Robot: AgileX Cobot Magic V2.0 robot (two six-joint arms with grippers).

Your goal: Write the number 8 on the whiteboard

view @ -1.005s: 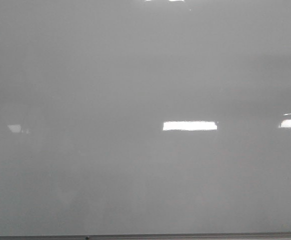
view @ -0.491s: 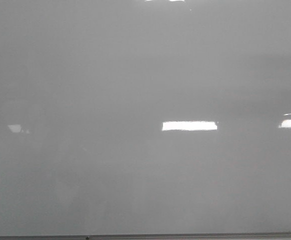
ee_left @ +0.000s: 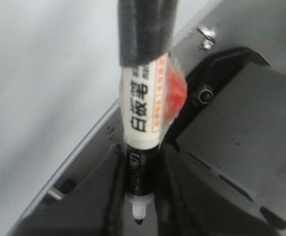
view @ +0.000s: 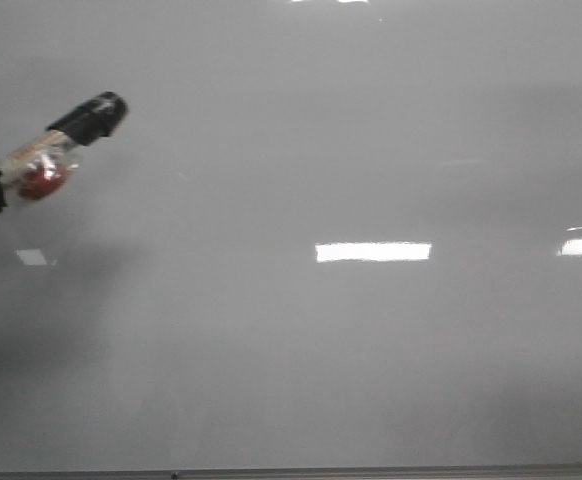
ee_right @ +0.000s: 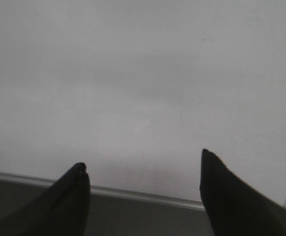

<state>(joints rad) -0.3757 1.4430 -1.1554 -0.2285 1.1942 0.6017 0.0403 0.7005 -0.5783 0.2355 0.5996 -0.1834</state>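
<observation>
The left hand (ee_left: 140,196) is closed around a whiteboard marker (ee_left: 143,118), its black cap end (view: 93,115) reaching in from the front view's left edge over the blank whiteboard (view: 351,150). The right hand (ee_right: 143,191) is spread open, holding nothing, facing the board's lower edge.

"白板笔" on the marker (ee_left: 142,105) label

white-barrelled marker (ee_left: 142,118), possibly red-taped
</observation>
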